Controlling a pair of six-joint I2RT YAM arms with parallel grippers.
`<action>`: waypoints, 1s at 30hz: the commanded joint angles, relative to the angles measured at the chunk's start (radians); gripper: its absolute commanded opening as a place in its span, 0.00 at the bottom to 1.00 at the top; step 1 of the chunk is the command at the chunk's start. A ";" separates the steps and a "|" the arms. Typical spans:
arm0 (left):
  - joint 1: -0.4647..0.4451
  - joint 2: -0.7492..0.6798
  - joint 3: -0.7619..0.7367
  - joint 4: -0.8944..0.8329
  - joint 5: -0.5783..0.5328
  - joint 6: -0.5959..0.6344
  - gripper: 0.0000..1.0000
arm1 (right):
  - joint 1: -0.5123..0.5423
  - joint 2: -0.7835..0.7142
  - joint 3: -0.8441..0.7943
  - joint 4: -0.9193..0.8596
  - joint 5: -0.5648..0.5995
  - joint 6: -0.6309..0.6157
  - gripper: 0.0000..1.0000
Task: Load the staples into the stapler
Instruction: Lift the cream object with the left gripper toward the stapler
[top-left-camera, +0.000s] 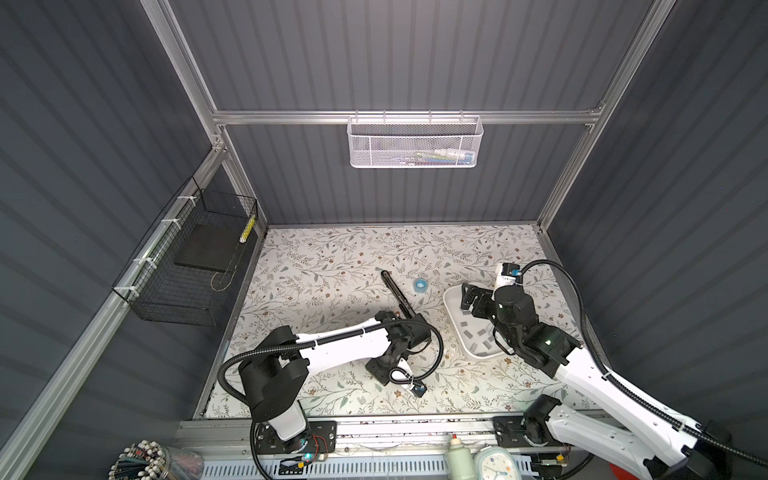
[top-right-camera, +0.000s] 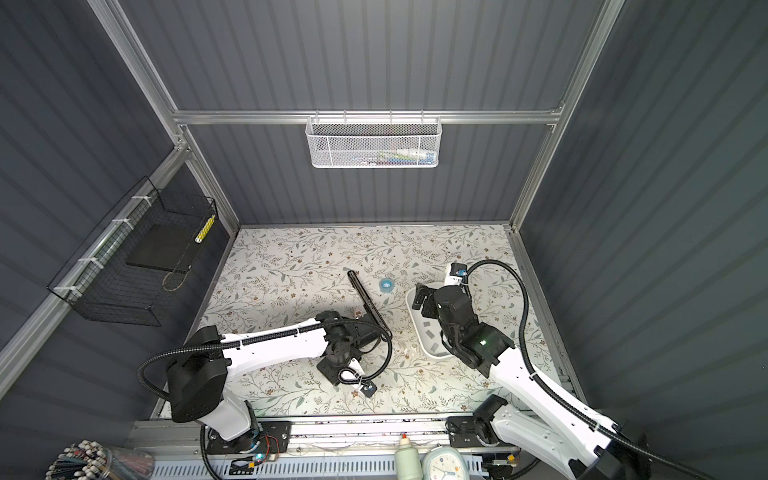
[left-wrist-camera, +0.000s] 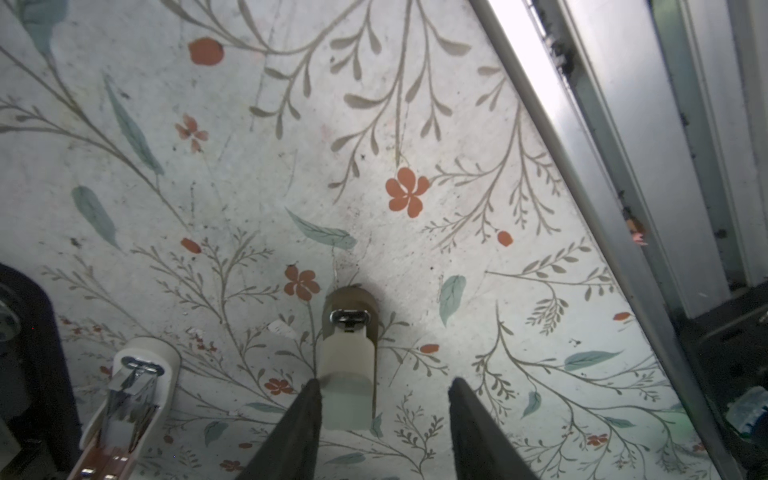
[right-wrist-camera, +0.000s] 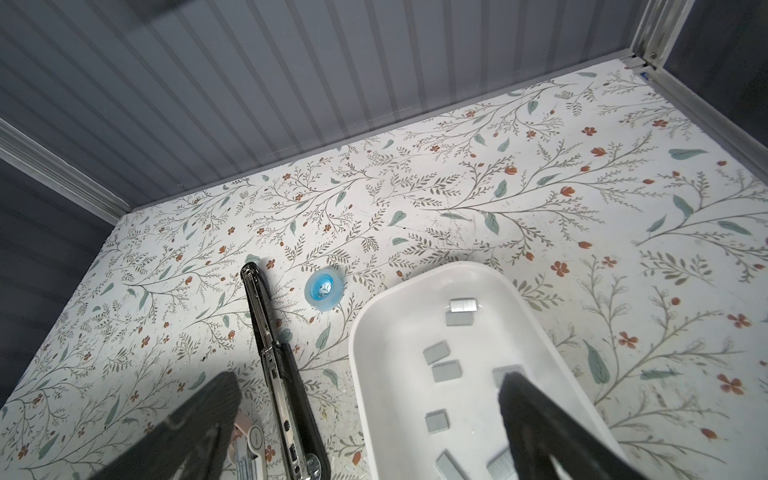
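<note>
Left gripper (left-wrist-camera: 384, 382) is low over the floral table (left-wrist-camera: 249, 166), fingers (left-wrist-camera: 299, 424) partly apart, a pale metal-tipped piece (left-wrist-camera: 347, 365) below and between them. Right gripper (right-wrist-camera: 370, 376) hangs spread wide and empty above the white tray (right-wrist-camera: 395, 324) where the staples (right-wrist-camera: 446, 371) lie scattered; the black stapler (right-wrist-camera: 270, 353) lies opened flat near the tray, a small blue disc (right-wrist-camera: 324, 288) beyond
</note>
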 joint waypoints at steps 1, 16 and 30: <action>-0.004 -0.013 0.003 0.005 -0.010 -0.014 0.52 | -0.004 -0.010 0.010 -0.002 0.000 0.008 0.99; -0.009 0.096 0.031 0.013 -0.113 -0.076 0.48 | -0.005 0.018 0.026 -0.014 0.000 0.016 0.99; -0.013 0.119 0.087 -0.021 -0.074 -0.082 0.17 | -0.007 0.021 0.032 -0.026 0.014 0.026 0.99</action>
